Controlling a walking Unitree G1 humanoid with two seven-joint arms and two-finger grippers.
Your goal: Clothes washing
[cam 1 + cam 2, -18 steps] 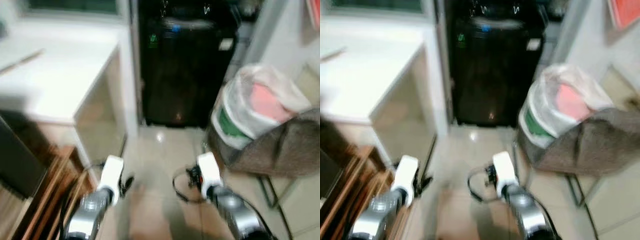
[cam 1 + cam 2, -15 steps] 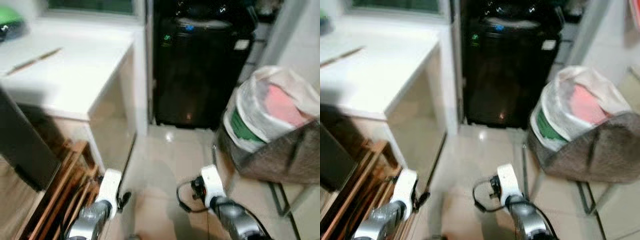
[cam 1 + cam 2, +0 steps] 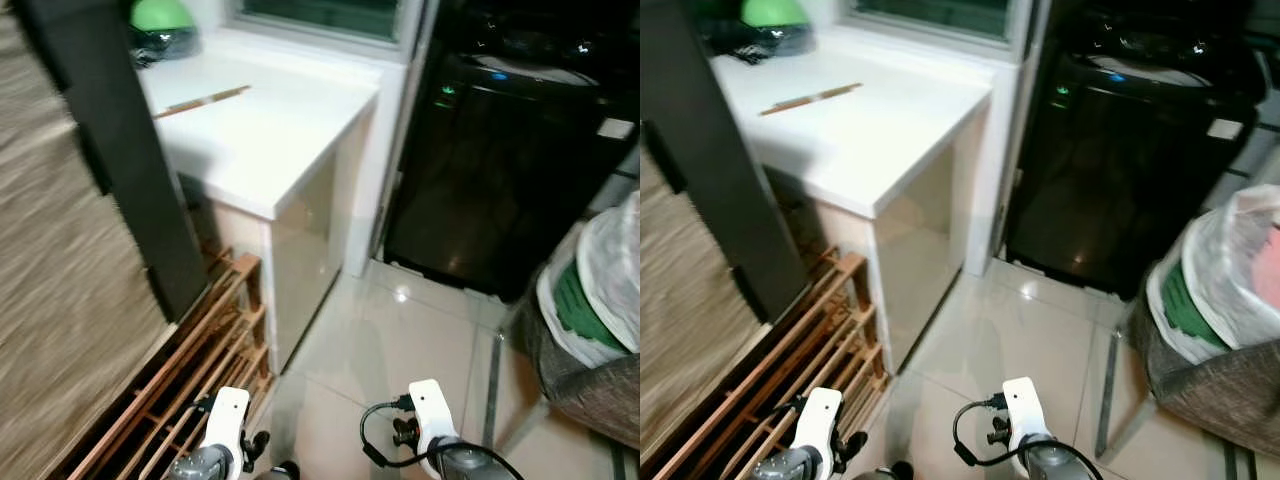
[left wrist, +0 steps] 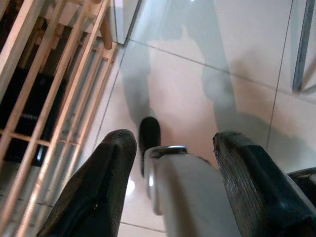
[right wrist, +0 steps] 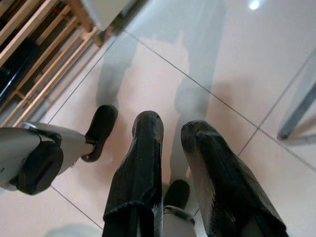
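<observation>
At one o'clock, upright, stands the black washing machine point(image 3: 500, 170); wrist views show left gripper point(image 4: 175, 148) spread, right gripper point(image 5: 173, 133) slightly parted.

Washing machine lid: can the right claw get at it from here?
Probably not yet. The right claw hangs low over the floor tiles; the washing machine stands well ahead, with open floor between.
</observation>
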